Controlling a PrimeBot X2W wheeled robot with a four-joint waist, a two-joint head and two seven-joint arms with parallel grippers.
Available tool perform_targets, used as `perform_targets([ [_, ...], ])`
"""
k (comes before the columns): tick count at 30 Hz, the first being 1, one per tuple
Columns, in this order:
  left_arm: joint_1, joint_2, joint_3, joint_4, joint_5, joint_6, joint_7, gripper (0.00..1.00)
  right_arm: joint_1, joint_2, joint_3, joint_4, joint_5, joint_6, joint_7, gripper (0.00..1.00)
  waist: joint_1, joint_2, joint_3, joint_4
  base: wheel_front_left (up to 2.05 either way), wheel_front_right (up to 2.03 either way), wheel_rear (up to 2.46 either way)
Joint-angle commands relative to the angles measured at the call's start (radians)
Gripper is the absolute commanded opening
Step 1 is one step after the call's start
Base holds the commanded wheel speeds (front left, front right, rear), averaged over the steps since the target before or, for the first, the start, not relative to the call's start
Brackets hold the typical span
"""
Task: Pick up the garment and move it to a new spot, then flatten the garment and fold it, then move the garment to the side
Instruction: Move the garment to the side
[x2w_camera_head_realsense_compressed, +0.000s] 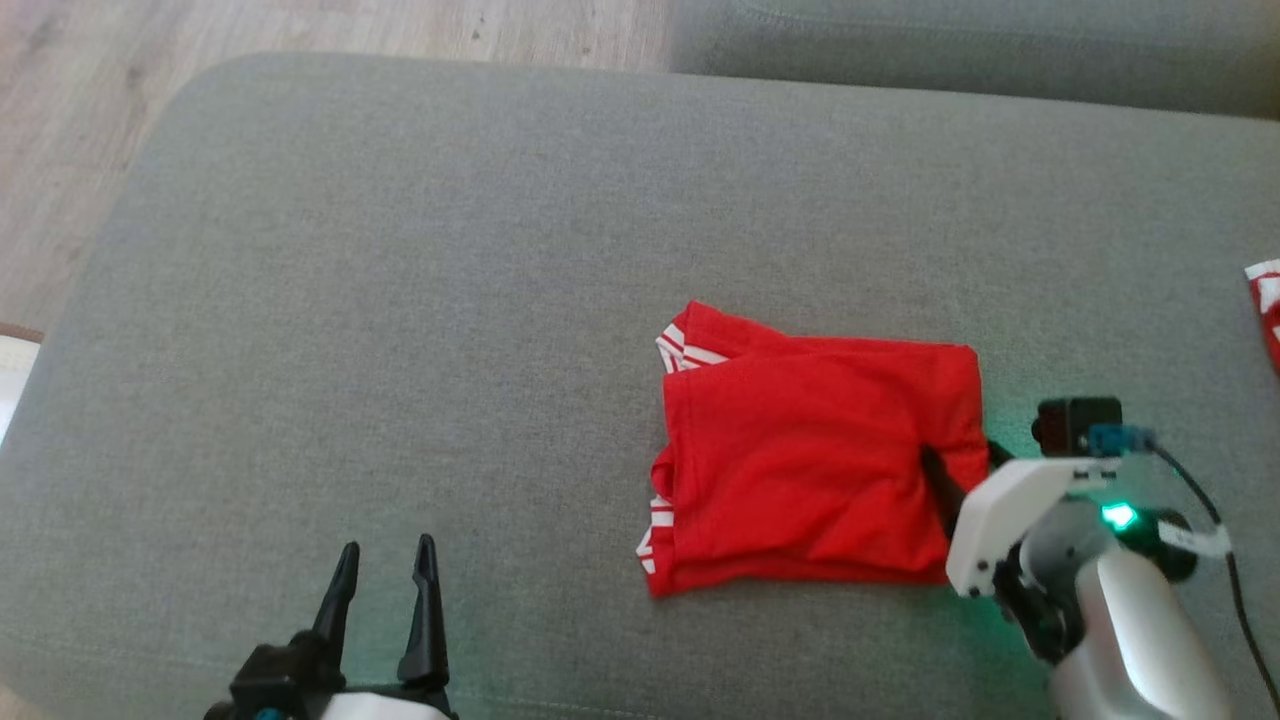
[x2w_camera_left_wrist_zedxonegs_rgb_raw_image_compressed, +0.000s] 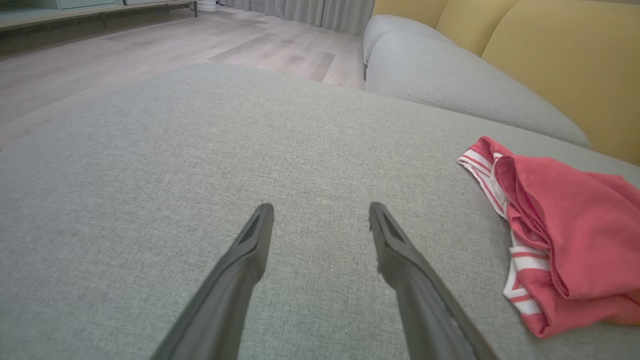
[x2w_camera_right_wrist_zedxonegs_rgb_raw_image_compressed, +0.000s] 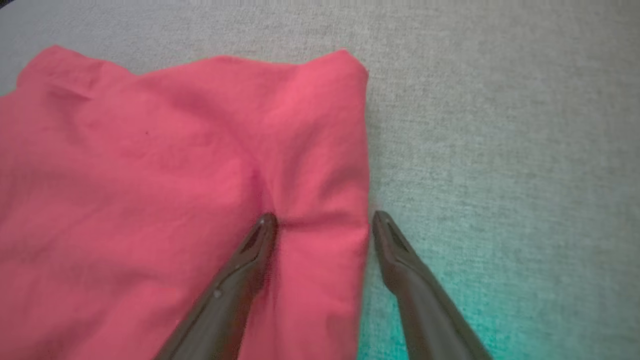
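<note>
The garment, red with white-striped trim, lies folded in a rough rectangle on a grey cushion, right of centre. My right gripper stands open at the garment's right edge. In the right wrist view one finger presses a dent into the garment, and the other rests on bare cushion just past the edge, so the right gripper straddles that edge. My left gripper is open over bare cushion at the lower left, well apart from the cloth. Ahead of the left gripper, the garment sits to the right.
Another red and white piece of cloth peeks in at the right edge. A second grey cushion lies beyond, with yellow back cushions behind it. Wooden floor drops off past the cushion's left and far-left edges.
</note>
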Motion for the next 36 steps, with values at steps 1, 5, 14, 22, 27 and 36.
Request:
perform_targets([
  [1, -0.050, -0.002, 0.039, -0.024, 0.015, -0.006, -0.013, 1.00, -0.046, -0.003, 0.040, -0.002, 0.005, 0.004, -0.003, 0.61, -0.0001, 0.0000, 0.013, -0.006, 0.00, 0.00, 0.00],
  [5, -0.059, -0.007, 0.039, -0.023, 0.027, -0.013, -0.013, 1.00, -0.089, -0.003, 0.061, 0.023, 0.018, 0.004, -0.031, 0.00, -0.0001, 0.0000, 0.033, -0.033, 0.00, 0.00, 0.00],
  [14, -0.081, -0.007, 0.038, -0.042, 0.045, -0.025, -0.011, 1.00, -0.189, -0.013, -0.006, 0.019, -0.013, 0.004, -0.148, 0.00, -0.0001, 0.0000, 0.075, -0.195, 0.00, 0.00, 0.00],
  [22, -0.134, 0.024, 0.041, -0.075, 0.067, -0.023, 0.007, 1.00, -0.220, -0.067, -0.046, -0.082, -0.016, 0.004, -0.160, 0.00, -0.0001, 0.0000, 0.158, -0.387, 0.00, 0.00, 0.00],
  [27, -0.161, 0.035, 0.038, -0.093, 0.070, -0.027, 0.026, 1.00, -0.228, -0.075, -0.065, -0.134, -0.009, 0.004, -0.163, 0.00, -0.0001, 0.0000, 0.194, -0.460, 0.00, 0.00, 0.00],
  [36, -0.190, 0.050, 0.022, -0.119, 0.083, -0.027, 0.057, 1.00, -0.250, -0.088, -0.082, -0.188, -0.005, 0.004, -0.168, 0.00, -0.0001, 0.0000, 0.224, -0.497, 0.00, 0.00, 0.00],
])
